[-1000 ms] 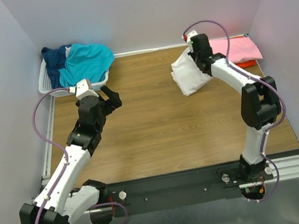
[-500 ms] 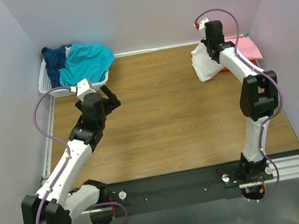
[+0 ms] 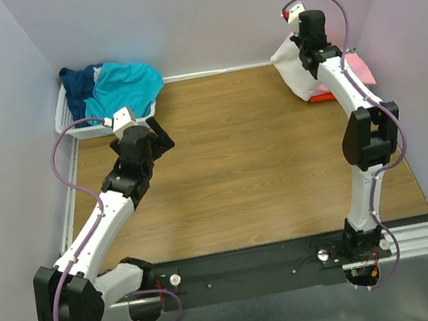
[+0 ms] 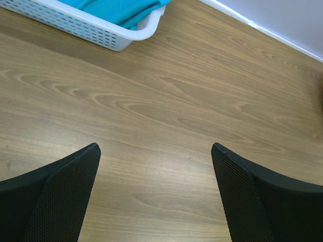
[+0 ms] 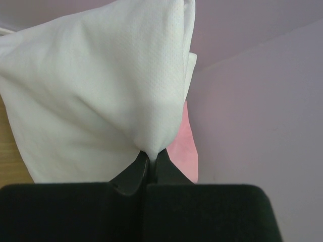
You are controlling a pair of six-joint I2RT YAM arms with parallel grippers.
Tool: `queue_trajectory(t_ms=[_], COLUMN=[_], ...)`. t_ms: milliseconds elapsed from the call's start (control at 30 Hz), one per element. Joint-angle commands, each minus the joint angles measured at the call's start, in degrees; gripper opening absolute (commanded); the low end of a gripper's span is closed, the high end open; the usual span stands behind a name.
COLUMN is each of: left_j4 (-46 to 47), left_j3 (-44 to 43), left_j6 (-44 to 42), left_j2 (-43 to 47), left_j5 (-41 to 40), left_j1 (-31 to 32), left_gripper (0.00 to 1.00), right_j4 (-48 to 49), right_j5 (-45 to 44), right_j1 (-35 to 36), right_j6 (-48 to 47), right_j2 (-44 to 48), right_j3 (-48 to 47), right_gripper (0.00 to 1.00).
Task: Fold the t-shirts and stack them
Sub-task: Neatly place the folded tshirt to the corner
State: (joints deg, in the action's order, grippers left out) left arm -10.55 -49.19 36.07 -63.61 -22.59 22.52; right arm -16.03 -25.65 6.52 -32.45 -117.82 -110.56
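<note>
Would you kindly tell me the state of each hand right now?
Left hand: open, empty.
Right hand: closed on the white t-shirt.

The white shirt [image 3: 291,69] is a folded bundle held up in the air at the far right corner, pinched at one fold by the tightly closed right claw [image 5: 151,157]. Its cloth spreads from the grip in a smooth wedge, wider away from it. Just behind and below it the pink shirt [image 3: 361,69] lies flat and folded on the orange shirt [image 3: 320,97], of which only a thin edge shows. Both rest on the counter [image 3: 239,165] by the right wall. At the far left corner the teal shirt [image 3: 127,86] lies crumpled, heaped over the basket [image 3: 68,122], with the navy shirt [image 3: 77,80] bunched just to its left.
</note>
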Motion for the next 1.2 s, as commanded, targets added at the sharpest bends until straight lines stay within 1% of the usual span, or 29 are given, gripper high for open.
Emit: queue_trajectory(t_ms=[0,400,633,833,900,933,1167], left_j4=[-0.88,-0.44,-0.18,-0.61,-0.62,-0.62,-1.23], left_j3=[-1.7,-2.14,-2.31,-2.84,-3.02,-3.02,-4.33], left_j6=[0.58,0.66,0.84,0.75,0.84,0.84,0.84], left_j2=[-0.37,-1.6,-3.18,-5.02,-5.55,-5.99,-9.15], left_j5=[-2.55,-2.11,-1.58,-1.93,-2.19,-2.11,-2.2], left_j1=[0.06,0.06,0.06,0.06,0.06,0.06,0.06], left_gripper=[0.98,0.98,0.98,0.99,0.98,0.98,0.98], right_j4=[1.18,1.18,1.18,1.18,1.18,1.18,1.18], right_j5=[-0.89,-0.98,0.33,1.57,1.74,2.09,2.8], right_j1=[-0.28,-1.16,-2.92,-6.25,-6.26,-7.74,-11.35], right_j6=[0.37,-1.04,-0.42,2.03,2.73,2.83,6.51], right_j2=[-1.1,0.66,0.84,-2.32,-3.9,-4.52,-9.97], right_j3=[-3.43,-6.94,-5.72,-5.36,-5.36,-5.19,-6.06], right_gripper=[0.01,0.01,0.01,0.01,0.01,0.01,0.01])
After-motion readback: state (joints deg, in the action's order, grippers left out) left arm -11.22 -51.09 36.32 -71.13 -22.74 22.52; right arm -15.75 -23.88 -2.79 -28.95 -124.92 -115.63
